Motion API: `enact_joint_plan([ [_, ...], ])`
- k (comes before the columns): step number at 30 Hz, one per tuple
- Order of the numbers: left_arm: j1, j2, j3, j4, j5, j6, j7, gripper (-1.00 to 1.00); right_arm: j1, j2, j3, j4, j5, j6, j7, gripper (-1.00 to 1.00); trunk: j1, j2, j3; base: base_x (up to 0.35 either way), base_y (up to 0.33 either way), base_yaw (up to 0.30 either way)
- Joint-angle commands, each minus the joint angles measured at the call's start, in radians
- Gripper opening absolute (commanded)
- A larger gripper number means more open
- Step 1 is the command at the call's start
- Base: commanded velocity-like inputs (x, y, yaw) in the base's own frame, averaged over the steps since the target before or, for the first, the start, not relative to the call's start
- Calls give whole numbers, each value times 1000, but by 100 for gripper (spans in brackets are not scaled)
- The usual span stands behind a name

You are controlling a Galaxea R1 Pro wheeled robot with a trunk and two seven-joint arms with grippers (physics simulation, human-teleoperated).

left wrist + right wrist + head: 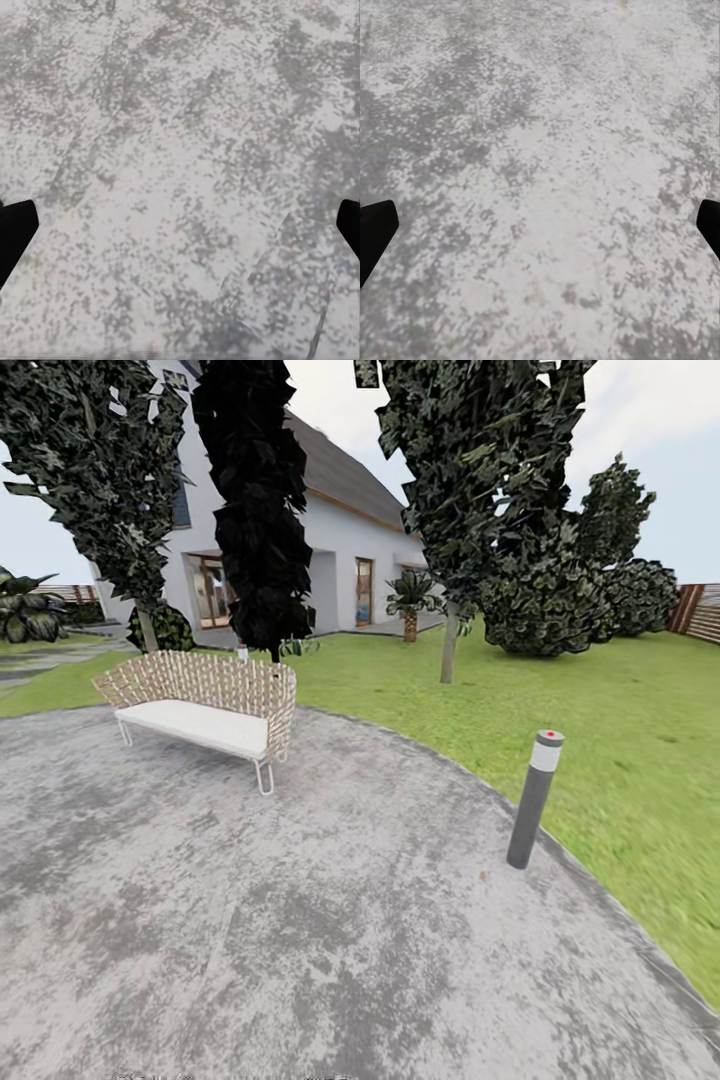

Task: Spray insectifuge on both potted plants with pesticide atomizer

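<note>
Mottled grey paved patio (330,940) underfoot, round edge meeting the lawn (600,710). Left gripper (180,225) and right gripper (540,225) hang over bare paving, dark fingertips (15,232) cut off at the frame edges, spread wide, holding nothing. Wicker bench (205,705) beyond; grey bollard light (535,798) at the patio rim. Fence (700,610) partly hidden by bushes. Atomizer's whereabouts: cannot tell.

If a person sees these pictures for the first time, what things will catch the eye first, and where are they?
A woven bench with a white cushion stands at the far left of the round grey patio, before dark trees. A grey bollard light rises at the patio's right edge beside the lawn. Behind is a white house.
</note>
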Motion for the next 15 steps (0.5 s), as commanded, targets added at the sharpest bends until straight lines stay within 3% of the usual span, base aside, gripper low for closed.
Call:
enact_joint_plan([
  [1,-1,0,2,2,0,-3,0,100,0,0,0,0,0,-3,-1,100,4,-8,-4,0,0,274],
  [7,-1,0,2,2,0,-3,1,100,0,0,0,0,0,-3,-1,100,27,-50,-23,0,0,274],
  [15,-1,-1,2,2,1,-5,0,100,0,0,0,1,0,-3,-1,100,27,-50,-23,0,0,274],
])
